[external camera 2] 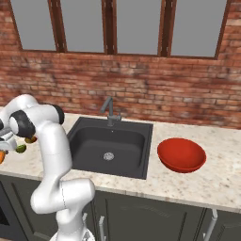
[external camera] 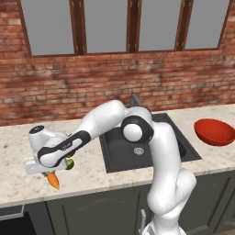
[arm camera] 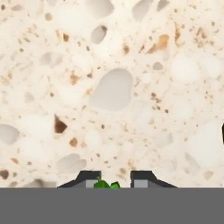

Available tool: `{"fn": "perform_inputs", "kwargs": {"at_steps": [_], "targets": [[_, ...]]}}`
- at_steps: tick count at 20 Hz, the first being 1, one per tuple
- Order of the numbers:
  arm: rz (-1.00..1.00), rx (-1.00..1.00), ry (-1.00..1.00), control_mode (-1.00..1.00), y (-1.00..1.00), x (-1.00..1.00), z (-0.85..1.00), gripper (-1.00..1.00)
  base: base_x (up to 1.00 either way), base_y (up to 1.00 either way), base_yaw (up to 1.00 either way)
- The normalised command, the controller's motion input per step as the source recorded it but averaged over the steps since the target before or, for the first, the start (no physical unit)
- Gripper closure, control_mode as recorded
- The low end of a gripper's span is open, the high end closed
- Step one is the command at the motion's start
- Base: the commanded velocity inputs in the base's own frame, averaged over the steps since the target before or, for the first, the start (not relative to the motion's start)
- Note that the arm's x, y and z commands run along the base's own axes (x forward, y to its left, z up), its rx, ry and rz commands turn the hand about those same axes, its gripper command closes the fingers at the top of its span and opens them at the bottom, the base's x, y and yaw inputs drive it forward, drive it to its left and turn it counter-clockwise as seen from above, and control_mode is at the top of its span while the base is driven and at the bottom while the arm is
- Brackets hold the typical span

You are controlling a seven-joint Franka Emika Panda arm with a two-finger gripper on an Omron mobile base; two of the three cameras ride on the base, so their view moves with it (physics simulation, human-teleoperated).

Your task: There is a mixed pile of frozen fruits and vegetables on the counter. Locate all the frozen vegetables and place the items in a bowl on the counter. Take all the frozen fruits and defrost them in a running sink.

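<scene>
With my fingers [arm camera: 89,178] drawn in close on either side of a scrap of green leaf [arm camera: 106,185], my claw [arm camera: 113,180] looks clenched on the carrot's green top. Whether the pinch is firm I cannot tell.

Carrot [external camera: 53,180]: lies on the counter [external camera: 87,172] directly under my hand, tip pointing toward the front edge. Judged stiff if frozen, light, tapered and likely slick. A grip on the leafy top may tear or slip, and the thicker shoulder just below the green would be the safer hold.

A green lime-like piece [external camera: 69,164] sits just beside my wrist. In the right base view it [external camera 2: 21,148] shows with an orange-brown ball [external camera 2: 31,140] near it, both touching or nearly touching my forearm. Risk: a careless lift could nudge either one and set it rolling.

Room: the carrot lies near the counter's front edge, so lift straight up and do not drag forward. The sink [external camera 2: 115,141] lies between this pile and the red bowl [external camera 2: 181,155], which stands well apart on the far side. The faucet [external camera 2: 109,110] stands at the back of the basin, so a carry over the front half looks open.
</scene>
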Motion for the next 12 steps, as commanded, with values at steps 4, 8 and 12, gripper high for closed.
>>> {"fn": "perform_inputs", "kwargs": {"at_steps": [4, 8, 12], "targets": [[0.00, 0.00, 0.01, -1.00, -0.06, 0.00, 0.05, 1.00, 0.00, 0.00, 0.00], [0.00, 0.01, 0.11, -1.00, -0.41, -0.11, 0.61, 1.00, 0.00, 0.00, 0.00], [0.00, 0.00, 0.08, -1.00, -0.63, -0.37, 0.85, 1.00, 0.00, 0.00, 0.00]]}}
